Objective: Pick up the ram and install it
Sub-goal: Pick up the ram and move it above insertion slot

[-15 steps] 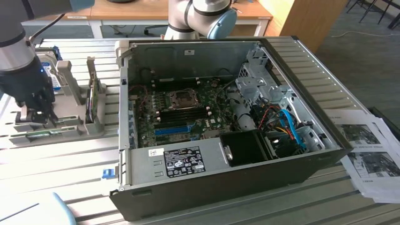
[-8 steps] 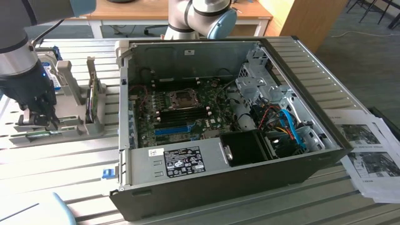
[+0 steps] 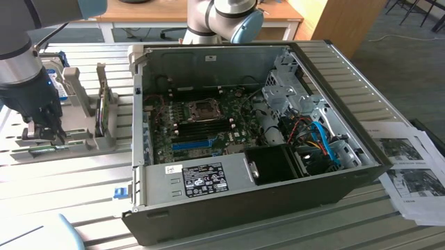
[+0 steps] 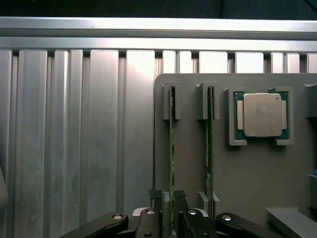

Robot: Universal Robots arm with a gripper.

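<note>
The ram (image 4: 171, 148) is a thin green stick standing on edge in the slots of a grey holder plate (image 4: 247, 173). A second stick like it (image 4: 209, 148) stands parallel beside it. My gripper (image 4: 167, 194) is open, with a dark fingertip (image 4: 155, 196) on each side of the first stick's near end and a small gap left. In the exterior view the gripper (image 3: 43, 133) points down over the grey fixture (image 3: 83, 140) at that view's left. The open computer case (image 3: 167, 179) lies in the middle, with its motherboard (image 3: 201, 125) exposed.
A square processor chip (image 4: 259, 115) sits in its own recess on the holder plate. Grey upright brackets (image 3: 104, 104) stand on the fixture beside my arm. Printed sheets (image 3: 410, 166) lie at the exterior view's right. The table is ribbed aluminium (image 4: 74, 148).
</note>
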